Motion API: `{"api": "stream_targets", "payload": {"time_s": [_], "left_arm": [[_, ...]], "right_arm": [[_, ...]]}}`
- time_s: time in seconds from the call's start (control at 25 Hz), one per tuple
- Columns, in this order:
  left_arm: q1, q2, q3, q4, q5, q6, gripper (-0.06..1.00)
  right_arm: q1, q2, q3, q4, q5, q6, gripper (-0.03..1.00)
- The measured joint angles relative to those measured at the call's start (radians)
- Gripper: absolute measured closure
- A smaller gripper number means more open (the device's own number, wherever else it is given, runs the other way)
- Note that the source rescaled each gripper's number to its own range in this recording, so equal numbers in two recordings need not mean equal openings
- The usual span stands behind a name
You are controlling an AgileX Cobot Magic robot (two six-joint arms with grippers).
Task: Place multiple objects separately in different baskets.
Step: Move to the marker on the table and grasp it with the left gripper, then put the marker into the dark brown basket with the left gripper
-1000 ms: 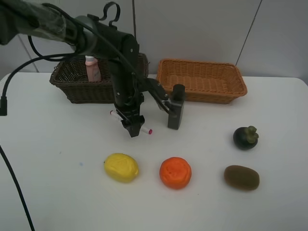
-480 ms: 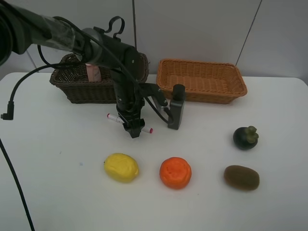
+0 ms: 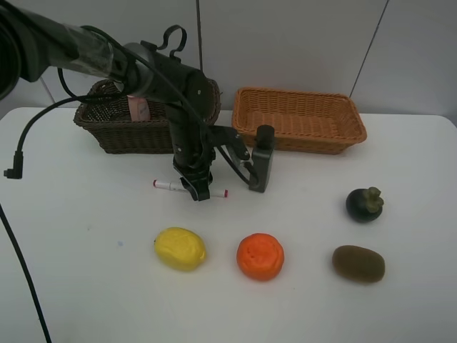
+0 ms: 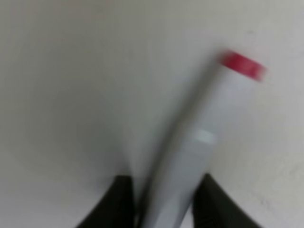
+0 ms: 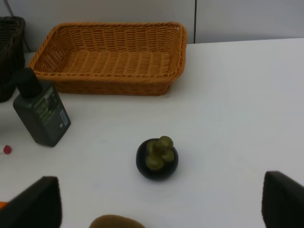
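White marker with a pink tip [image 3: 187, 187] lies flat on the white table [image 3: 86, 271], left of frame centre in the high view, long axis nearly level, pink end pointing right. Left gripper [image 3: 199, 191] sits low over its middle, one finger on each side. Left wrist view is blurred: the marker [image 4: 190, 152] runs between two dark fingers [image 4: 118, 205] set narrow, close against its flanks; cannot tell whether they actually pinch it. Just right of the gripper a dark rectangular bottle [image 3: 261, 168] stands upright, apart from the marker. Behind, in the upper left, a dark brown woven wicker basket [image 3: 114, 136] holds a pink white-capped bottle [image 3: 137, 107], upright. Beside it, at upper centre-right, a light orange-tan wicker basket [image 3: 307, 146], shallower. Along the lower part of the frame: yellow lemon [image 3: 180, 248], then orange [image 3: 260, 256], then brown kiwi [image 3: 358, 263] at lower right, all well apart. Dark mangosteen [image 3: 364, 204] sits just above the kiwi. Right gripper [image 5: 159, 206] does not show in the high view; its wrist camera has the finger ends spread wide, nothing between them, looking over the mangosteen [image 5: 157, 158], the dark bottle [image 5: 42, 113] and the tan basket [image 5: 114, 88].
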Motion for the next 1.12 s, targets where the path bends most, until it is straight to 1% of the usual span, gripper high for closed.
{"api": "stream_targets", "payload": {"time_s": [0.04,0.08,0.32,0.48,0.6,0.72,0.88,0.96,1.12], "left_arm": [[0.000,0.001,0.000,0.000,0.004,0.000,0.90],[0.000,0.001,-0.001,0.000,0.007,0.001,0.94],[0.000,-0.022,0.002,0.000,0.040,0.001,0.94],[0.000,-0.144,0.005,-0.051,0.046,0.007,0.94],[0.005,-0.261,0.005,-0.065,0.002,0.011,0.94],[0.044,-0.333,0.005,-0.076,-0.099,0.005,0.94],[0.141,-0.324,0.005,-0.075,-0.261,-0.082,0.94],[0.184,-0.297,0.005,-0.069,-0.361,-0.134,0.94],[0.244,-0.239,0.005,-0.067,-0.572,-0.189,0.94]], "right_arm": [[0.000,0.000,0.000,0.000,0.000,0.000,-0.03],[0.000,0.000,0.000,0.000,0.000,0.000,-0.03],[0.000,0.000,0.000,0.000,0.000,0.000,-0.03],[0.000,0.000,0.000,0.000,0.000,0.000,-0.03],[0.000,0.000,0.000,0.000,0.000,0.000,-0.03],[0.000,0.000,0.000,0.000,0.000,0.000,-0.03],[0.000,0.000,0.000,0.000,0.000,0.000,-0.03],[0.000,0.000,0.000,0.000,0.000,0.000,-0.03],[0.000,0.000,0.000,0.000,0.000,0.000,-0.03]]}}
